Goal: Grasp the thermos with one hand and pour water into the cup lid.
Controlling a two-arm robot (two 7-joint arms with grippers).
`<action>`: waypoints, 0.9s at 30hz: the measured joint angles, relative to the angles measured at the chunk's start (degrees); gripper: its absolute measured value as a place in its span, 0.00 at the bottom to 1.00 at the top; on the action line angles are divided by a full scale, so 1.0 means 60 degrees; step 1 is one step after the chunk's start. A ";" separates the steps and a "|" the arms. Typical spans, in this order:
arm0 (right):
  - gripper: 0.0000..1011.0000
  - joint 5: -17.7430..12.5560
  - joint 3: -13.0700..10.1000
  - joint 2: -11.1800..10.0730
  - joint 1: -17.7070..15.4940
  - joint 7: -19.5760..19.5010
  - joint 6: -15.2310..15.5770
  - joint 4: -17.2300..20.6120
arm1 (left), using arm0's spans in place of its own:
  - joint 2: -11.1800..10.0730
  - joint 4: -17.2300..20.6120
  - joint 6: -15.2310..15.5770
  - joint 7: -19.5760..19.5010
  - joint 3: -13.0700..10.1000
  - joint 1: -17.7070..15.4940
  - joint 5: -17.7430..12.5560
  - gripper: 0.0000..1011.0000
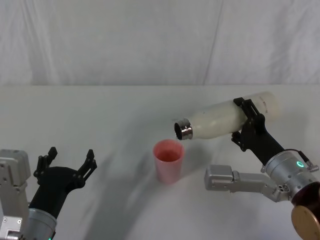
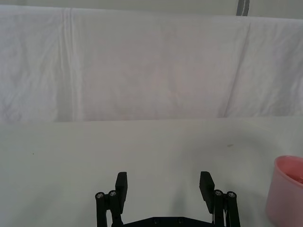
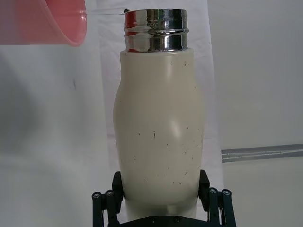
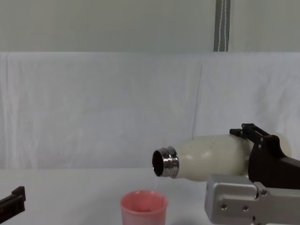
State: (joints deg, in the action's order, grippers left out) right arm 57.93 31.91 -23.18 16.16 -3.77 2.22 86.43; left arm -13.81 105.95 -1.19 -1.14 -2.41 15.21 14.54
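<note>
While a white cloth is hanging as a backdrop [image 4: 93, 108] behind the counter, the cup lid [image 1: 169, 161] is standing upright near the counter's middle. Reaching in from the right, the right hand [image 1: 248, 123] is clamping the thermos's [image 1: 225, 118] base end, tipping it nearly horizontal with its steel neck just above the cup lid and a thin stream of water [image 4: 156, 183] falling into it. Low at the left, the left hand [image 1: 69, 161] is hovering over the counter with fingers [image 2: 121, 185] spread apart, holding nothing.

Cream thermos [image 1: 225, 118], pink cup lid [image 1: 169, 161]
</note>
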 joint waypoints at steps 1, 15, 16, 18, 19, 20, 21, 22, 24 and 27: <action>0.94 -0.0004 -0.0003 -0.0001 0.0000 0.0001 0.0000 0.0002 | 0.0000 0.0000 0.0000 0.0000 0.0000 0.0000 0.0000 0.99; 0.94 -0.0010 -0.0011 0.0004 -0.0005 0.0017 0.0028 0.0010 | 0.0000 0.0000 0.0000 0.0000 0.0000 0.0000 0.0000 0.99; 0.94 -0.0010 -0.0011 0.0004 -0.0005 0.0017 0.0028 0.0010 | 0.0000 0.0000 0.0000 0.0001 0.0000 0.0000 0.0000 0.99; 0.94 -0.0008 -0.0005 0.0006 -0.0005 0.0017 0.0028 0.0010 | 0.0001 0.0000 0.0000 0.0001 0.0000 0.0000 0.0000 0.99; 0.94 -0.0007 -0.0004 0.0006 -0.0005 0.0017 0.0028 0.0010 | 0.0000 0.0000 0.0000 0.0000 0.0000 0.0000 0.0000 0.99; 0.94 -0.0007 -0.0003 0.0007 -0.0005 0.0017 0.0027 0.0010 | 0.0000 0.0000 0.0000 0.0000 0.0000 0.0000 0.0000 0.99; 0.94 -0.0008 -0.0002 0.0008 -0.0005 0.0017 0.0027 0.0010 | 0.0000 0.0000 0.0000 0.0001 0.0000 0.0000 0.0000 0.99; 0.94 -0.0008 -0.0001 0.0008 -0.0005 0.0017 0.0026 0.0010 | 0.0000 0.0000 0.0000 0.0000 0.0000 0.0000 0.0000 0.99; 0.94 -0.0008 0.0001 0.0007 -0.0008 0.0017 0.0025 0.0010 | 0.0000 0.0000 0.0000 0.0000 0.0000 0.0000 0.0000 0.99; 0.94 -0.0008 0.0002 0.0003 -0.0018 0.0016 0.0023 0.0012 | 0.0000 0.0000 0.0000 0.0000 0.0000 0.0000 0.0001 0.99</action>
State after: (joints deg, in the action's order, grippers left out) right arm 57.88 31.92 -23.16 16.05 -3.67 2.35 86.50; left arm -13.80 105.95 -1.19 -1.14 -2.41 15.21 14.55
